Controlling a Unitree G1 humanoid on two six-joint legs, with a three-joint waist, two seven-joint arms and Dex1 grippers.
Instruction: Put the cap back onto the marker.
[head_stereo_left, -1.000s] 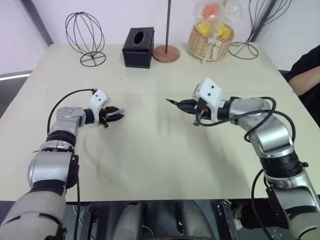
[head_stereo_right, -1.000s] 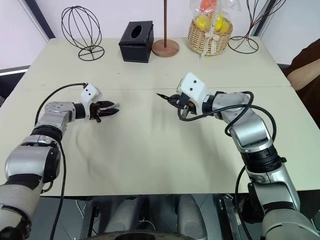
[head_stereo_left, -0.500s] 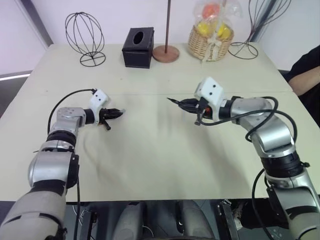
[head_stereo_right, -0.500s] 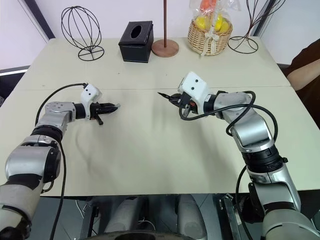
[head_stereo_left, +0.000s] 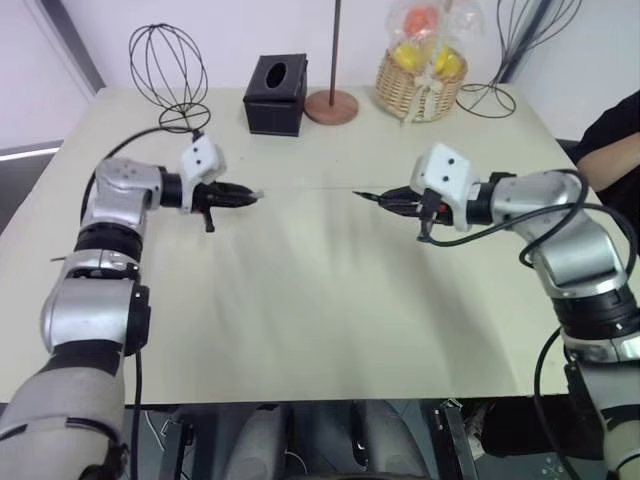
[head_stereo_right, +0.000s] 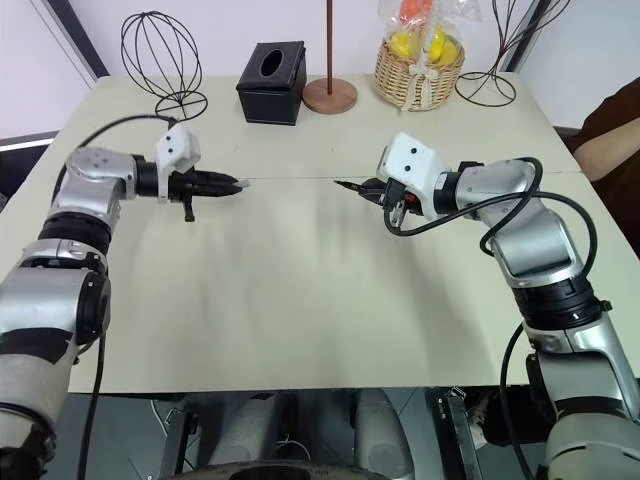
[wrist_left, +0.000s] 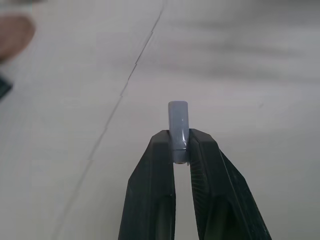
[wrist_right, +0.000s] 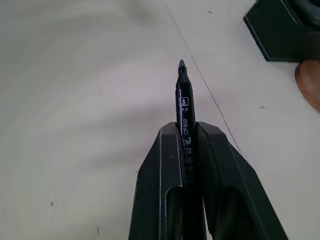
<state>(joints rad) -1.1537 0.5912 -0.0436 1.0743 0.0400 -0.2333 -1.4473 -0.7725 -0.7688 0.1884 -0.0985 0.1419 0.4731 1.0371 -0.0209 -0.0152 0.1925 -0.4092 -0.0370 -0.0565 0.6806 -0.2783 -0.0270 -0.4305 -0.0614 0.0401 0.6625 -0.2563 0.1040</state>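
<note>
Left wrist view showed the left gripper (wrist_left: 181, 150) with its fingers (wrist_left: 155, 170) clenched on the cap (wrist_left: 178, 122), which protruded past the fingertips. Right wrist view showed the right gripper (wrist_right: 187, 132) grasping the marker (wrist_right: 183, 107) between its fingers, bare tip pointing outward. Both items were held above the counter (head_stereo_left: 300, 300), cap (head_stereo_left: 256, 196) and marker tip (head_stereo_left: 362, 195) facing each other, well apart. A black box (head_stereo_left: 275, 95), a wire ornament (head_stereo_left: 168, 72) and a basket (head_stereo_left: 420, 85) stood along the counter's far edge.
</note>
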